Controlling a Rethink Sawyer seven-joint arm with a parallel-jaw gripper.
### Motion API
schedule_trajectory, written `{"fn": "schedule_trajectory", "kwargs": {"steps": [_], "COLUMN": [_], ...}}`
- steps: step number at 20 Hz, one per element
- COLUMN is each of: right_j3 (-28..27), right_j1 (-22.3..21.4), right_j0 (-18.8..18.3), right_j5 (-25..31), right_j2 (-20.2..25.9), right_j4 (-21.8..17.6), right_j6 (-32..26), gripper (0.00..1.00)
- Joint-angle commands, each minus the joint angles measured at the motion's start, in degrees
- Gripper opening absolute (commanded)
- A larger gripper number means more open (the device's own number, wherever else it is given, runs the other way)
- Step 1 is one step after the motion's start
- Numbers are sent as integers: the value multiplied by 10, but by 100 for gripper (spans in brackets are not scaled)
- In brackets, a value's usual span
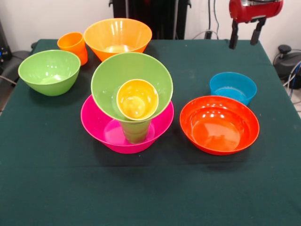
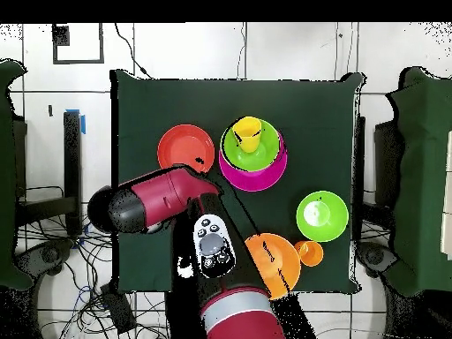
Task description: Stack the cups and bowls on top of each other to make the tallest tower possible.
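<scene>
On table (image 1: 47, 179): six bowls (image 1: 219, 124), three cups (image 1: 74, 45).

My gripper (image 1: 244, 34) hangs high and empty, my two black fingers (image 1: 233, 36) spread apart, pointing down.
</scene>
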Motion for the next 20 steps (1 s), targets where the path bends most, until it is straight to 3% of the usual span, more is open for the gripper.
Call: {"fn": "schedule_trajectory", "kwargs": {"steps": [1, 7, 20], "right_j3": [-39, -32, -38], "right_j1": [35, 54, 79], "right_j0": [-2, 16, 28], "right_j5": [18, -40, -72], "right_j2": [-15, -27, -38], "right_j4": [-30, -44, -36], "right_j6": [16, 39, 39], "gripper": [100, 100, 100]}}
